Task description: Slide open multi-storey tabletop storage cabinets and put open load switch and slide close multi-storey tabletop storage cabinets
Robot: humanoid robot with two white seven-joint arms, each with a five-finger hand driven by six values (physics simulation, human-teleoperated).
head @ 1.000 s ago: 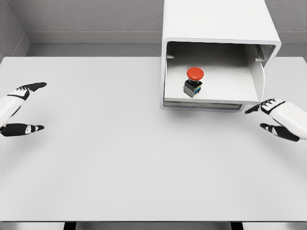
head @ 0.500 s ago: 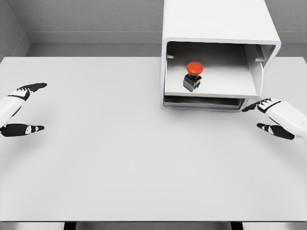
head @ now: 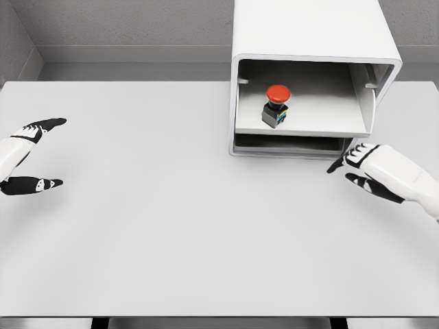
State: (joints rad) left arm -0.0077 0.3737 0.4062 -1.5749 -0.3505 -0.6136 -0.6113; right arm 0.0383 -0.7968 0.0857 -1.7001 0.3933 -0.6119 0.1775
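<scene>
A white storage cabinet (head: pixel 312 31) stands at the table's back right. Its upper drawer (head: pixel 302 128) is pushed almost fully in. On that drawer sits the load switch (head: pixel 276 105), a dark block with a red round button on top. My right hand (head: pixel 357 166) hovers just in front of the cabinet's lower right corner, fingers spread and holding nothing. My left hand (head: pixel 38 154) rests open at the table's far left, far from the cabinet.
The white table (head: pixel 171 226) stretches wide in front of the cabinet. A grey wall runs behind it. A lower drawer slot (head: pixel 288 144) shows as a dark gap under the upper drawer.
The drawer with the switch has slid back into the cabinet. My right hand moved left and slightly toward the cabinet front. The left hand stayed still.
</scene>
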